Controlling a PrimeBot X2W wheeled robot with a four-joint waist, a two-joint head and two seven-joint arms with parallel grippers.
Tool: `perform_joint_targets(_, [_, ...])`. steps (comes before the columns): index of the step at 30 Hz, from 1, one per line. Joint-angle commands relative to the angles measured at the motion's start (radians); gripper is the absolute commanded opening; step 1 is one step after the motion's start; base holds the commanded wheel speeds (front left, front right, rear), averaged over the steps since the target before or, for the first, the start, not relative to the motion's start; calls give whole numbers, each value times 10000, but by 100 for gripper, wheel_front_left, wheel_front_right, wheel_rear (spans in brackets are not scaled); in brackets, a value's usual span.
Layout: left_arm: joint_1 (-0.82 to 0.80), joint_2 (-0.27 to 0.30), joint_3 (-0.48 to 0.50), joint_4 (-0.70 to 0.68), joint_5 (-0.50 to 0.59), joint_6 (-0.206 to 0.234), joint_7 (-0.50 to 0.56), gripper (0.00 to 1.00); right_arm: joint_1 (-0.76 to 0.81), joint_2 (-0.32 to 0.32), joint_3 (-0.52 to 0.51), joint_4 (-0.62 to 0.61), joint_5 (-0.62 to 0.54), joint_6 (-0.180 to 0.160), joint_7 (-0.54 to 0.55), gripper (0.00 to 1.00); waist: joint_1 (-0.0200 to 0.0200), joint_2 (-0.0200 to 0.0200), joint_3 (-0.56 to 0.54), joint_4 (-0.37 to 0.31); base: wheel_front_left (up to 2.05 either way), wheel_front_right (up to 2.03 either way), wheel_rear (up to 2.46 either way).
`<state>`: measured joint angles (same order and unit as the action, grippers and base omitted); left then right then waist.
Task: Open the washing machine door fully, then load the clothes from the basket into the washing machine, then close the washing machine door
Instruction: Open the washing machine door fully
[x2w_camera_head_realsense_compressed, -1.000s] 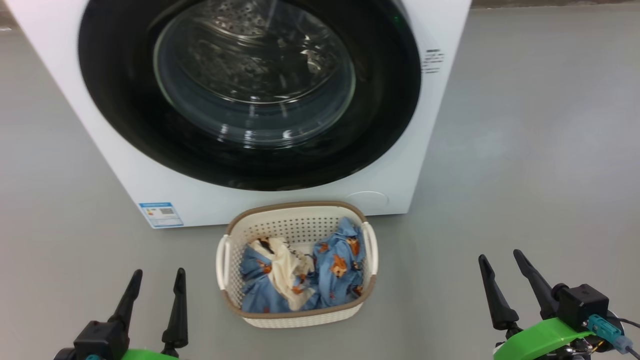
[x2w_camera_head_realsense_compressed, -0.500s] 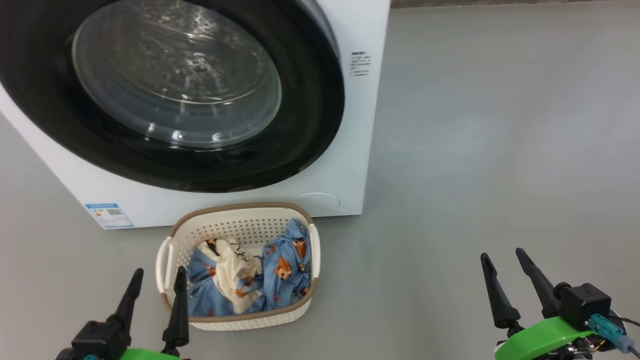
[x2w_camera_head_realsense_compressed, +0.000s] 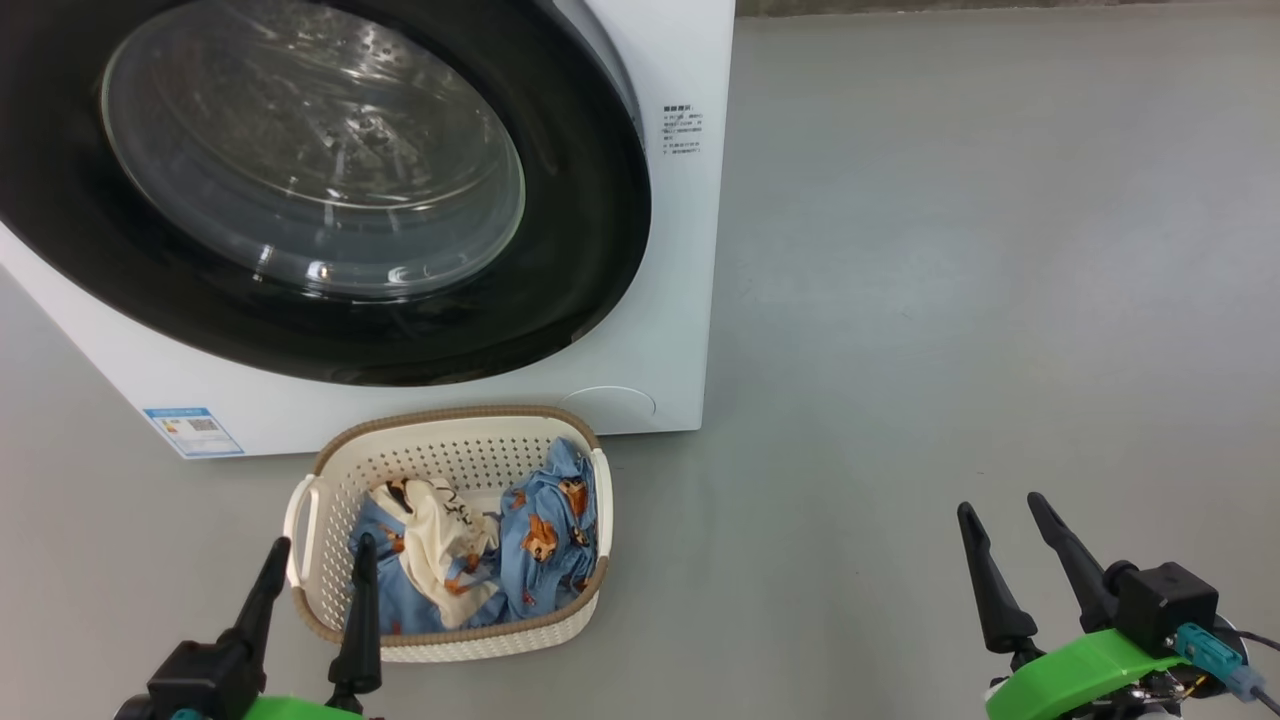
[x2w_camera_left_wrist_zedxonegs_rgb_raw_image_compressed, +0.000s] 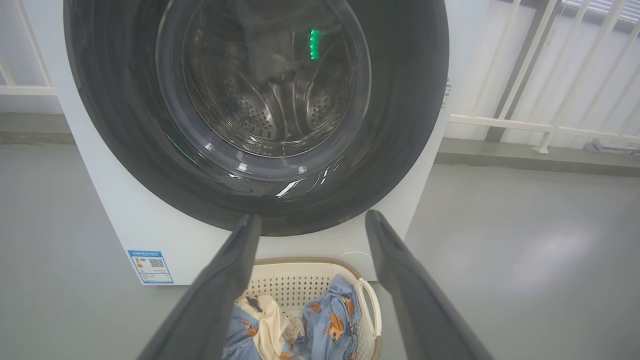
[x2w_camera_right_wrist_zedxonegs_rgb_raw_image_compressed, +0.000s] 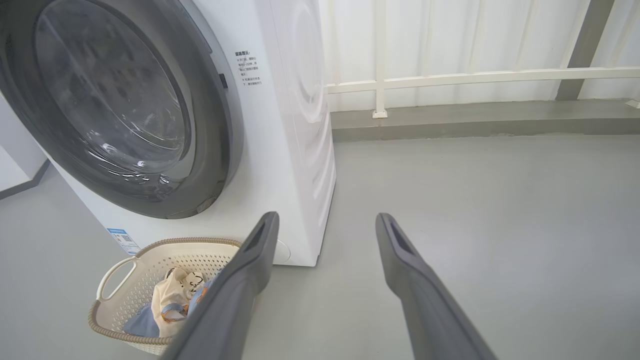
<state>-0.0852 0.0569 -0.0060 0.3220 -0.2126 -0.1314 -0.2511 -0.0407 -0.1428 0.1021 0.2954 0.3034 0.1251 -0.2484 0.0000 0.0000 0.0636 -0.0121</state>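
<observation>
The white washing machine (x2w_camera_head_realsense_compressed: 660, 300) fills the upper left, its round black door (x2w_camera_head_realsense_compressed: 560, 280) standing slightly ajar. On the floor before it stands the cream basket (x2w_camera_head_realsense_compressed: 330, 475) holding the light-blue clothes (x2w_camera_head_realsense_compressed: 545, 535) with a cream part. My left gripper (x2w_camera_head_realsense_compressed: 318, 550) is open at the basket's near left corner, nothing between its fingers. My right gripper (x2w_camera_head_realsense_compressed: 1000, 515) is open over bare floor far to the right. The left wrist view looks at the door (x2w_camera_left_wrist_zedxonegs_rgb_raw_image_compressed: 400, 125) and basket (x2w_camera_left_wrist_zedxonegs_rgb_raw_image_compressed: 300, 282); the right wrist view has the machine (x2w_camera_right_wrist_zedxonegs_rgb_raw_image_compressed: 295, 125) and basket (x2w_camera_right_wrist_zedxonegs_rgb_raw_image_compressed: 150, 260) to its left.
Grey floor (x2w_camera_head_realsense_compressed: 950, 300) spreads wide to the right of the machine. A white railing (x2w_camera_right_wrist_zedxonegs_rgb_raw_image_compressed: 475, 77) and pale wall run behind it, above a low grey kerb. A blue label sticker (x2w_camera_head_realsense_compressed: 192, 430) sits low on the machine's front.
The head view has swung right, so machine and basket sit further left in the picture. Both grippers stay open and have moved.
</observation>
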Motion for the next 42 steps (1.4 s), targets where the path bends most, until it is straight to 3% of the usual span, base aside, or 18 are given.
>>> perform_joint_targets(1, [-372, 164, 275, -228, -128, 7, -107, 100, -417, -86, 262, -194, -120, 56, -134, 100, 0, 0, 6, -1, 0, 0, 0])
perform_joint_targets(7, [-342, 100, 306, -237, -192, 7, -107, 100, -917, 91, 289, -121, 372, 56, -134, 100, 0, 0, 204, 8, 0, 0, 0])
perform_joint_targets(8, [-371, 88, 314, -249, -203, 7, -107, 100, -1073, 167, 243, -91, 632, 56, -134, 91, 0, 0, 275, 16, 0, 0, 0])
perform_joint_targets(9, [-401, 75, 319, -262, -212, 7, -107, 100, -1259, 227, 188, -84, 868, 56, -134, 45, 0, 0, 345, 27, 0, 0, 0])
perform_joint_targets(10, [-426, 61, 320, -270, -220, 7, -107, 100, -1451, 263, 164, -78, 1052, 56, -134, 30, 0, 0, 400, 41, 0, 0, 0])
perform_joint_targets(11, [-454, 47, 315, -276, -230, 7, -107, 100, -1652, 300, 166, -95, 1247, 56, -134, 0, 0, 0, 471, 60, 0, 0, 0])
perform_joint_targets(16, [-649, -10, 216, -270, -307, 7, -107, 100, -2647, 492, 194, -370, 2586, 56, -134, 0, 0, 0, 826, 228, 0, 0, 0])
perform_joint_targets(22, [-998, -47, 26, -278, -402, 7, -107, 100, -3885, 504, 197, -486, 5207, 56, -134, 0, 0, 0, 1335, 599, 0, 0, 0])
perform_joint_targets(28, [-1343, -61, -176, -306, -570, 7, -107, 100, -5132, -260, 422, -265, 8102, 56, -134, 0, 0, 0, 1939, 1100, 0, 0, 0])
perform_joint_targets(29, [-1343, -61, -176, -306, -570, 7, -107, 100, -5132, -260, 422, -265, 8102, 56, -134, 0, 0, 0, 1939, 1100, 0, 0, 0])
perform_joint_targets(34, [-1699, -64, -503, -319, -913, 7, -107, 100, -6367, -1418, 1405, -92, 10502, 56, 180, 0, 0, 0, 2527, 1618, 0, 0, 0])
perform_joint_targets(42, [-2005, -65, -914, -305, -1224, 8, -107, 100, -7441, -2368, 1881, -346, 12389, 56, 1720, 0, 0, 0, 2980, 2178, 0, 0, 0])
